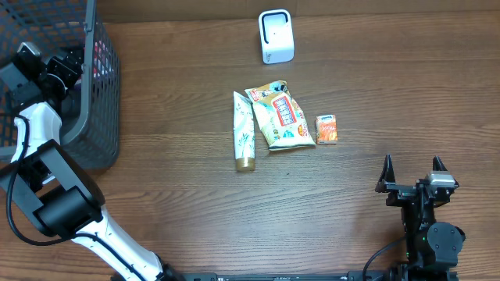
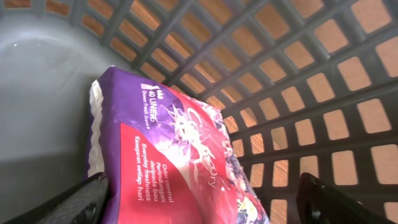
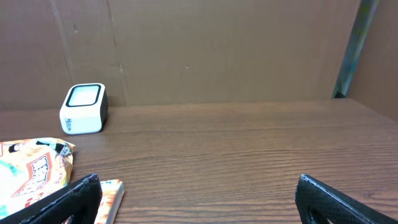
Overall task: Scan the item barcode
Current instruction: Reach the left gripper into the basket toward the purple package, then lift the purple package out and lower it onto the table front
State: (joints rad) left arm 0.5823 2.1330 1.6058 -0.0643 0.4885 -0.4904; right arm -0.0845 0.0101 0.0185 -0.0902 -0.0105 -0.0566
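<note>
From overhead, a wooden tabletop [image 1: 195,218] is seen. A dark mesh basket [image 1: 105,94] is set at its far left corner, and the left gripper [image 1: 69,66] is lowered into it from above. A white scanner [image 1: 276,36] is placed near the middle of the far edge. Three items are laid close together around the tabletop's centre: a pale tube [image 1: 244,131], a snack packet [image 1: 281,117] just to its right, and a small orange box [image 1: 326,129] beside the packet. The right gripper [image 1: 412,168] is held near the near right corner, well apart from the items, with its jaws spread wide and nothing between them.

In the left wrist view, a purple and red pack of liners [image 2: 168,149] is seen lying inside the basket, leaned against the lattice wall. The left fingers [image 2: 81,199] are shown at the lower corners, wide apart. The pack lies between them, with a clear gap on one side, so it is not gripped.

In the right wrist view, the scanner is seen upright toward the far left, with the snack packet and the orange box cut off at the lower left. The right fingers [image 3: 348,199] are spread at the lower corners, and only bare wood is framed between them.
</note>
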